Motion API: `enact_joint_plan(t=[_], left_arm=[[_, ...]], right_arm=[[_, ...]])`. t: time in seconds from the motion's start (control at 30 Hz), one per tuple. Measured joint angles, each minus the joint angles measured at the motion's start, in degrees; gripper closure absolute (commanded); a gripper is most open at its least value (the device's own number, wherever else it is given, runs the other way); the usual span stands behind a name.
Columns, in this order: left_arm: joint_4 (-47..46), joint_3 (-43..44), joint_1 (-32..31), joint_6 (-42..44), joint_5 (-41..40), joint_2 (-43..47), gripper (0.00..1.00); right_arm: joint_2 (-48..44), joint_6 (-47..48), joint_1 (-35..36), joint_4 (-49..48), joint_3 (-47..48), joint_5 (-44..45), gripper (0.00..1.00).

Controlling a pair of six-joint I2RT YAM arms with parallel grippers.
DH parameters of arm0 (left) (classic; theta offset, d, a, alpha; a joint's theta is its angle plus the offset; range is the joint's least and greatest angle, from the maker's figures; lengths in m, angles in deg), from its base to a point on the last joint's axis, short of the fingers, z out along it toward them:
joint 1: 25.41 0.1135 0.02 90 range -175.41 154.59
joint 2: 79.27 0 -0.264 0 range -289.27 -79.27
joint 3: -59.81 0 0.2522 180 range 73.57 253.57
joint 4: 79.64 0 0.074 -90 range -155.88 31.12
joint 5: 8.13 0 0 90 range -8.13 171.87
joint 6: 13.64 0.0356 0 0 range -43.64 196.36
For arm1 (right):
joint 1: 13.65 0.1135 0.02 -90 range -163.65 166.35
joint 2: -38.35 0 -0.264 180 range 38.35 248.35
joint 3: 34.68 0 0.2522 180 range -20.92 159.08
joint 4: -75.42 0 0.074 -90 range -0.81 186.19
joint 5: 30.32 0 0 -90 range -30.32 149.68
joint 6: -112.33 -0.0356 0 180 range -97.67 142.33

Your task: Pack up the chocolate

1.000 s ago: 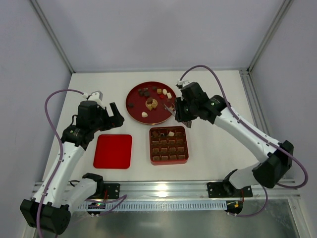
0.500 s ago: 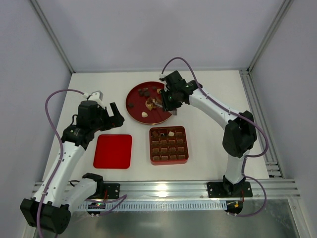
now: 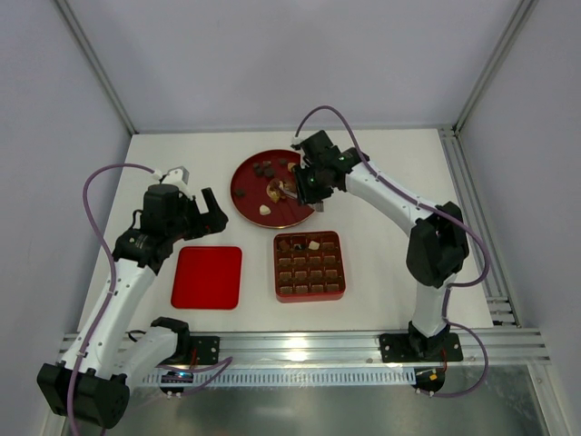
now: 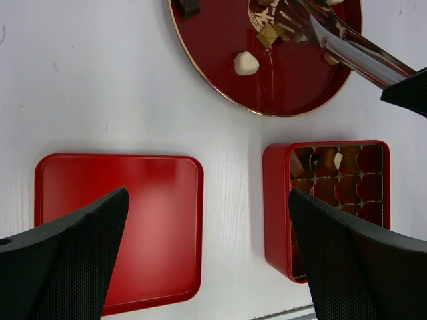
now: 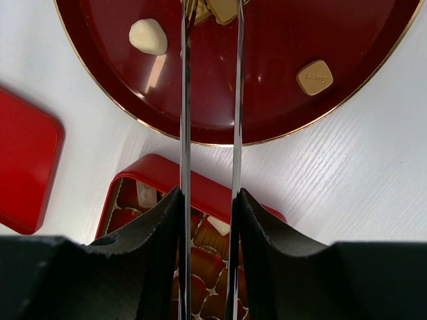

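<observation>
Red lid lies nearest, with the left gripper hanging above it, fingers spread wide and empty. Just beside the lid, the box has only a few pieces in its far row. Most of the chocolate sits beyond it on the round plate. The right gripper pinches steel tongs, whose tips bracket a light-brown piece. This looks like a pick in hand. Next the tongs need squeezing, lifting, and carrying to an empty compartment.

Your left gripper hangs with its jaws wide apart, elbow bent; your right gripper, arm stretched forward-left, pinches metal tongs
</observation>
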Motion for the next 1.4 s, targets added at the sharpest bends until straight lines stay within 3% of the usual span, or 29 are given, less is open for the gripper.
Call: enact_joint_plan(t=[0.4,0.87,1.4], left_arm=[[0.00,0.00,0.00,0.00,0.00,-0.02,0.00],[0.00,0.00,0.00,0.00,0.00,-0.28,0.00],[0.00,0.00,0.00,0.00,0.00,-0.33,0.00]], right_arm=[[1.90,0.00,-0.26,-0.04,-1.05,0.83,0.61],[1.90,-0.02,-0.28,-0.04,-1.36,0.83,0.71],[1.86,0.00,-0.28,0.11,-1.33,1.75,0.72]])
